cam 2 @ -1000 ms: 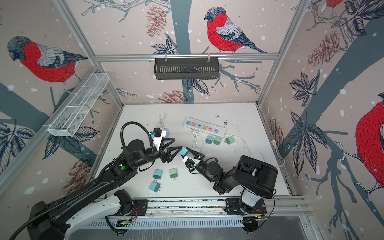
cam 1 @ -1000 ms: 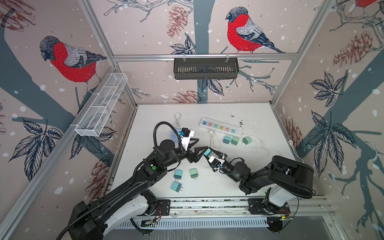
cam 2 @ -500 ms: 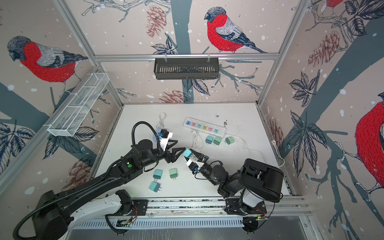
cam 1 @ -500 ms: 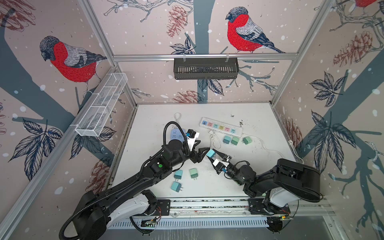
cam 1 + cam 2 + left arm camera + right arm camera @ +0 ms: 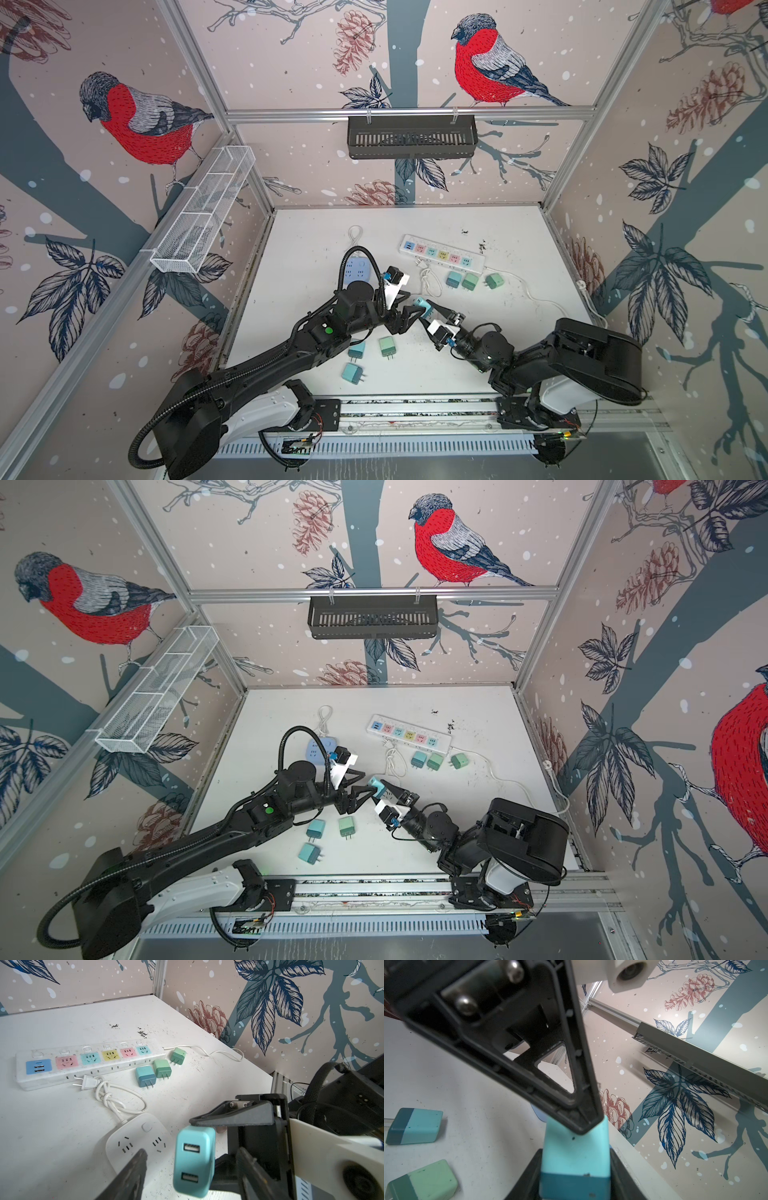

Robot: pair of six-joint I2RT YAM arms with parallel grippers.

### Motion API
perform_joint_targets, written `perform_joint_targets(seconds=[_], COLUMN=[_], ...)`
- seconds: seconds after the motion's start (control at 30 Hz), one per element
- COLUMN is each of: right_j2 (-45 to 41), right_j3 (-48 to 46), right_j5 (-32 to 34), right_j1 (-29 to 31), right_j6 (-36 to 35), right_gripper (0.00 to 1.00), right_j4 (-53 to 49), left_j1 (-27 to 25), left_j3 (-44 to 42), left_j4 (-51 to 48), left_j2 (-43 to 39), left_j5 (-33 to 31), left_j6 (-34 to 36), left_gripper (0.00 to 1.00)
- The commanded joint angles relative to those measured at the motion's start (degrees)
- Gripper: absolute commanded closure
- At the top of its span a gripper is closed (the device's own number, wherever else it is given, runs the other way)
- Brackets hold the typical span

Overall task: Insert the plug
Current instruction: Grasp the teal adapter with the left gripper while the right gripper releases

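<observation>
Teal USB charger plug (image 5: 423, 306) hangs above the bench (image 5: 498, 345) middle, pinched in the right gripper (image 5: 575, 1167). The left gripper (image 5: 191, 1153) straddles it, jaws apart. Close off-centre and it could twist loose and drop.

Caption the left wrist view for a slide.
Teal plug, held by the right gripper, sits inside the open left gripper near a white socket.

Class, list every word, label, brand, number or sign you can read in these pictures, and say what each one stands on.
Nothing legible in any view.
power strip: coloured sockets and switches, no print legible.
white socket block: plain, no lettering visible.
teal adapter: two USB ports, no lettering visible.
circuit board by the front rail: any print too small to read.
wallpaper: birds, leaves and cones, no words.
</observation>
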Motion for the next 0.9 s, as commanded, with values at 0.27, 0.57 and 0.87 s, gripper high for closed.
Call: perform_joint_targets(seconds=[0.27, 0.57, 0.87], right_j2=[-0.7, -0.9, -1.3], right_j3=[-0.8, -1.3, -1.7], right_j5=[-0.7, -0.6, 1.1], right_j1=[-0.1, -0.2, -0.8], right_j6=[1.2, 1.4, 2.9], right_gripper=[0.99, 0.99, 0.75], right_j4=[13.4, 14.1, 15.0], left_j1=[-1.5, -2.6, -2.7], left_j3=[1.3, 3.2, 4.1], left_j4=[3.2, 3.1, 2.5], left_j2=[3.2, 7.0, 8.4], left_j5=[1.5, 1.8, 1.5], left_j6=[1.1, 1.5, 2.9], left_gripper=[0.4, 0.59, 0.93])
